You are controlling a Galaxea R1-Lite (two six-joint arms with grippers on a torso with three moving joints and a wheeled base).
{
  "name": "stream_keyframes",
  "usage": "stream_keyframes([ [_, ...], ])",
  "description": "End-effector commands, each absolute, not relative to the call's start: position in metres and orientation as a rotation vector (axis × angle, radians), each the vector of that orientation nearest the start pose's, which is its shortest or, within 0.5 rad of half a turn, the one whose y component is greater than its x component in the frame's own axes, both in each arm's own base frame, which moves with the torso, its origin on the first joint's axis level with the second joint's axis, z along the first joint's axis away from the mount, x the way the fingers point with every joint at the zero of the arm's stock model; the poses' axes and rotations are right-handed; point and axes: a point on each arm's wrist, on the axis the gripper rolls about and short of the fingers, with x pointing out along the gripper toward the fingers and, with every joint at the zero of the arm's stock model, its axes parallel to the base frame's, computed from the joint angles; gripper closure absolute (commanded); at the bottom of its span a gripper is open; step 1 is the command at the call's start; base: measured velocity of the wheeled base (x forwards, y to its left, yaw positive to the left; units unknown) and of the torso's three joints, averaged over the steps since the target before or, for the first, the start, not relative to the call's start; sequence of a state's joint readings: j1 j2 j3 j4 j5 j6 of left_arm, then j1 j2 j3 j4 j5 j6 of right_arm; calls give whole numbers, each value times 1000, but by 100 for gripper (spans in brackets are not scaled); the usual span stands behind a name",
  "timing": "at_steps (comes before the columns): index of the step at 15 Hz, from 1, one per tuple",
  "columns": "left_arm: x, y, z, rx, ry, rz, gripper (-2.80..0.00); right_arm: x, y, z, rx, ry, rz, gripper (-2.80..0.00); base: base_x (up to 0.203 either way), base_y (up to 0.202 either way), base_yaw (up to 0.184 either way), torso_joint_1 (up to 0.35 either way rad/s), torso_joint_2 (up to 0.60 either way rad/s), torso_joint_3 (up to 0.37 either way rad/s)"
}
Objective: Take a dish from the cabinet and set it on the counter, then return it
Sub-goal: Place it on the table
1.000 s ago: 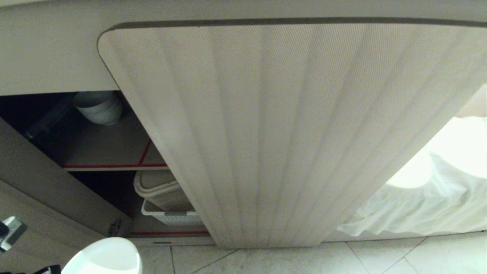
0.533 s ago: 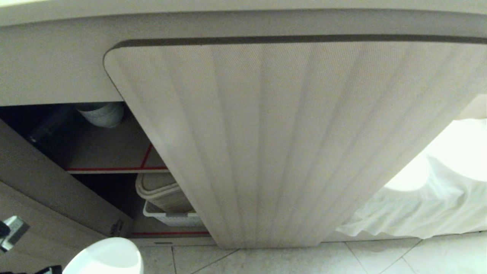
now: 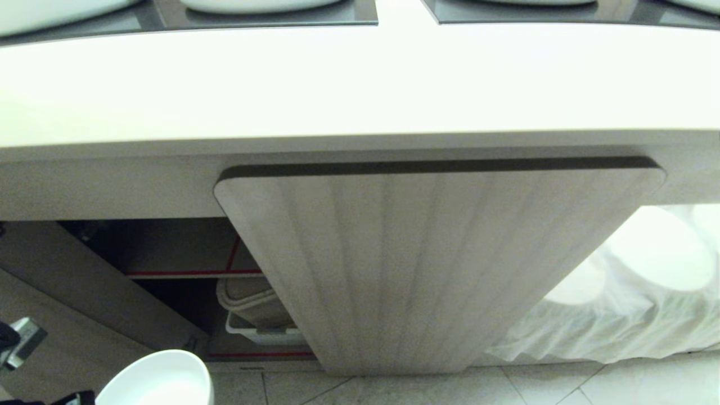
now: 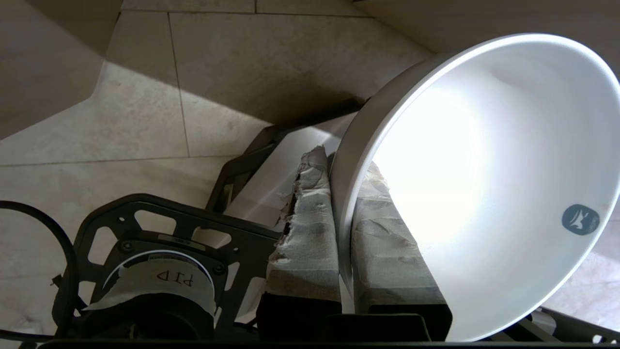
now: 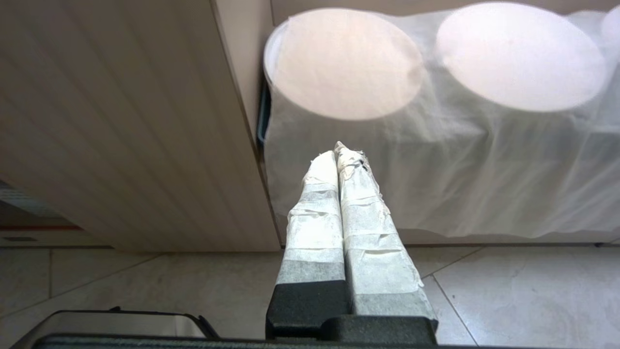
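The dish [image 4: 484, 194], a glossy white deep bowl, is tilted on its side in my left gripper [image 4: 341, 165], which is shut on its rim with one taped finger inside and one outside. In the head view the dish [image 3: 154, 379] shows at the bottom left, low in front of the open cabinet [image 3: 169, 247]. The cabinet's fluted door [image 3: 427, 270] stands flat against the front, and a shelf with a red strip [image 3: 191, 274] shows inside. The cream counter [image 3: 360, 84] runs across above. My right gripper [image 5: 338, 152] is shut and empty, hanging low near the floor by the door.
Two black glass panels [image 3: 264, 17] with white things on them sit at the counter's back. A white basket [image 3: 259, 329] fills the lower shelf. The cabinet's other door [image 3: 67, 292] stands open at the left. A white cloth [image 3: 619, 304] drapes round shapes at the right, above the tiled floor [image 3: 562, 388].
The camera has risen: the cabinet has slid down the picture and the countertop has come into view. The bowls on the shelf are now hidden. The dish stays in my left gripper.
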State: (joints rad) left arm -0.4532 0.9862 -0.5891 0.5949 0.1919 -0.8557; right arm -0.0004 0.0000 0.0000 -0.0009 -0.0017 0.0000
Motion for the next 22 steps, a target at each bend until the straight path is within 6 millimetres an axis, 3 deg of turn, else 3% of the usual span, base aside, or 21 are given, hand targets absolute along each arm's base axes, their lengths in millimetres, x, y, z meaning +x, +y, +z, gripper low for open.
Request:
stream_keyframes([
  [1, 76, -33, 167, -471, 968, 174, 0, -23, 0, 76, 0, -2, -2, 0, 0, 0, 0, 188, -467, -290],
  [22, 88, -41, 168, -471, 950, 144, 0, -23, 0, 76, 0, -2, 0, 0, 0, 0, 0, 239, -527, -292],
])
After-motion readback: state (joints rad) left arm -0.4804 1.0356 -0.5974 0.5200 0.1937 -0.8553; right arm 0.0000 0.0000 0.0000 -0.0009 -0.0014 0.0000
